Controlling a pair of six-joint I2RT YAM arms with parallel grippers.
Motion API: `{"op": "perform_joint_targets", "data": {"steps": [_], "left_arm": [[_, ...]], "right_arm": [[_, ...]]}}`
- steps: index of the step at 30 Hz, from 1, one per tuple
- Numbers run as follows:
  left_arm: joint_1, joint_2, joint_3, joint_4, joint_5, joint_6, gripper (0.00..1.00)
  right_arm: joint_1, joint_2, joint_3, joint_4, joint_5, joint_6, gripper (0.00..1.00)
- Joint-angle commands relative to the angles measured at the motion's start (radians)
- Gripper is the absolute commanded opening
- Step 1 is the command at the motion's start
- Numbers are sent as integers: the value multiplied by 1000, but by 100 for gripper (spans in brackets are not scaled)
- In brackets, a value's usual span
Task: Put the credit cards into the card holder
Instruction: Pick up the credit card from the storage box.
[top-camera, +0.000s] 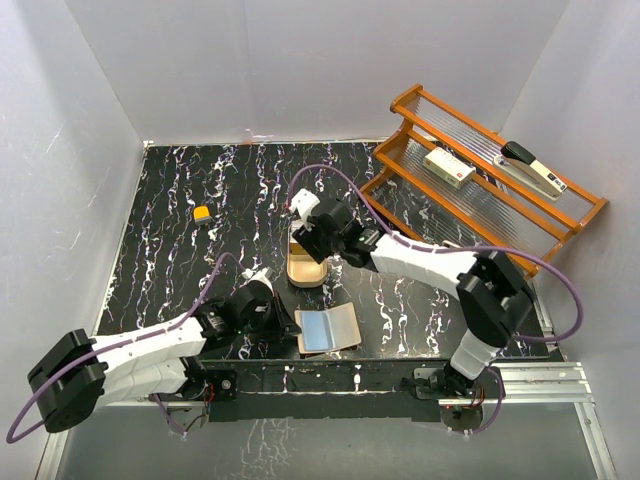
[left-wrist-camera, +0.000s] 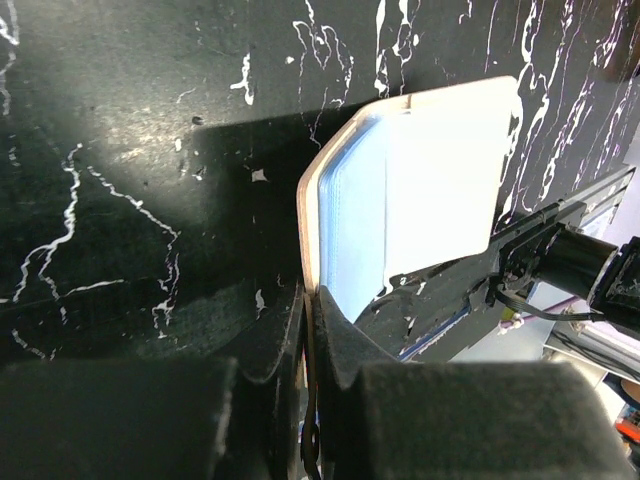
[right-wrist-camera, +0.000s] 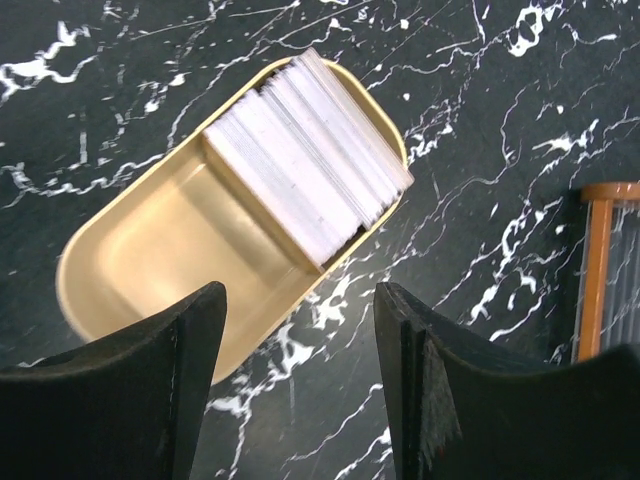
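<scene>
In gold oval tray, flat pale credit cards

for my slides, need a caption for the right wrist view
Right gripper, jaws open, hovers over the credit cards stacked in a gold tray.

The credit cards lie in the tray, behind the card holder and left of the rack.
</scene>
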Motion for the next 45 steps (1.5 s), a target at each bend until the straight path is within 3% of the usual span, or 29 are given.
{"op": "perform_joint_targets", "data": {"steps": [1,12,22,34,45], "left_arm": [[-1,-77,20,-100,-58,2,0],[-2,-147,25,-135,-86,19,0],[-2,-136,24,-129,-76,18,0],[-1,-128,24,-127,-77,21,0],[-2,-131,15,-118,-77,19,0]], "right_arm": [[-31,82,129,4,-64,-165,59],[-32,227,207,-48,-135,-293,62],[-33,247,144,68,-8,-335,63],[-32,239,97,169,-9,-396,63],[-32,230,94,192,45,-414,49]]}}
